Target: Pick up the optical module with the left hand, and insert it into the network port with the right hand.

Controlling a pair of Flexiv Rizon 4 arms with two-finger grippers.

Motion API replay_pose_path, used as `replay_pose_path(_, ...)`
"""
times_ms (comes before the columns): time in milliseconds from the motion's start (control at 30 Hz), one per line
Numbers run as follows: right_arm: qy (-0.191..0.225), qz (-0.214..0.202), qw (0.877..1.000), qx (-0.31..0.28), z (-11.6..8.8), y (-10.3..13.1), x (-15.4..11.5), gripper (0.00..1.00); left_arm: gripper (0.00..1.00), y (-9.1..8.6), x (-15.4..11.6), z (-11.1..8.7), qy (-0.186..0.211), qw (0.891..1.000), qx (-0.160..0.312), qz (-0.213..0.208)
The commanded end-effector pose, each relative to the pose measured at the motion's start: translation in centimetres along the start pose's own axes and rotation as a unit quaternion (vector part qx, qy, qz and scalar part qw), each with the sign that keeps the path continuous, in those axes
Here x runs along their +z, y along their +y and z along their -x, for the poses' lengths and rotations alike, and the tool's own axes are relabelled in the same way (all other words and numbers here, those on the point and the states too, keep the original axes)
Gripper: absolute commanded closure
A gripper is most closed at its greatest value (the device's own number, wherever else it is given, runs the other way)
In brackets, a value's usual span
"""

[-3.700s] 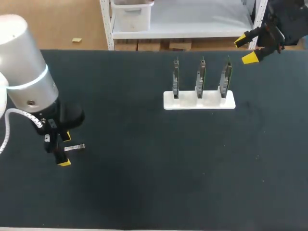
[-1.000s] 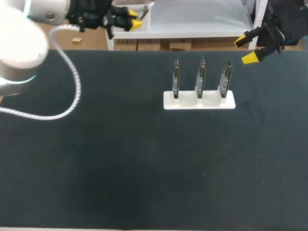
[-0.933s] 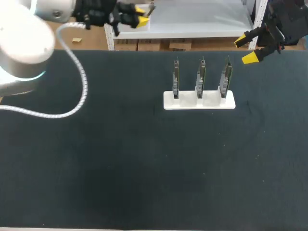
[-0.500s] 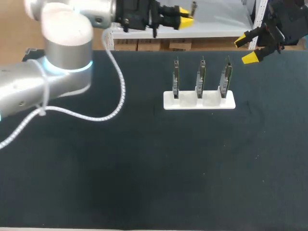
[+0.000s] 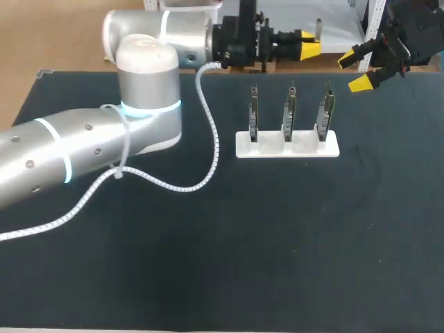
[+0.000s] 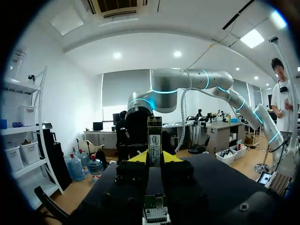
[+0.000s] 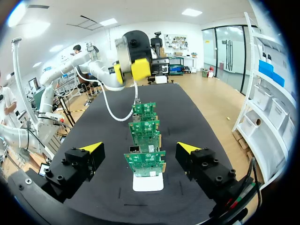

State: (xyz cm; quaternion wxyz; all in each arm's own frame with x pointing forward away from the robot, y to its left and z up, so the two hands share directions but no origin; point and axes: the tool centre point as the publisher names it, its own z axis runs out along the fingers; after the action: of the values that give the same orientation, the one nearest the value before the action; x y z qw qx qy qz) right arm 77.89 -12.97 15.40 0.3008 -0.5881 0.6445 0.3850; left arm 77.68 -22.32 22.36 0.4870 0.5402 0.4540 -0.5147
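swung across the counter (image 5: pixel 208 263), left pincer (image 5: pixel 306 44) clamps the module (image 5: pixel 318 28), presenting it for handover. right pincer (image 5: pixel 355 71) waits spread apart to receive.

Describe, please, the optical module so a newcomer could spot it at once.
Find the white stand holding three upright green boards. Beyond it, over the far edge of the table, hangs the left gripper. The optical module is the slim metal bar clamped between its yellow tips, the only part off the table.
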Motion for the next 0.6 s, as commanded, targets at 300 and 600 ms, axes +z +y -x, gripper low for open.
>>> replay_pose_path(300,0.0,0.001,1.0,0.0,0.0,-0.1,0.0,0.0,1.0,0.0,2.0,-0.6,0.001,1.0,-0.004,0.008)
replay_pose_path(600,0.0,0.001,1.0,0.0,0.0,-0.1,0.0,0.0,1.0,-0.6,2.6,-1.6,0.01,1.0,-0.007,0.014)
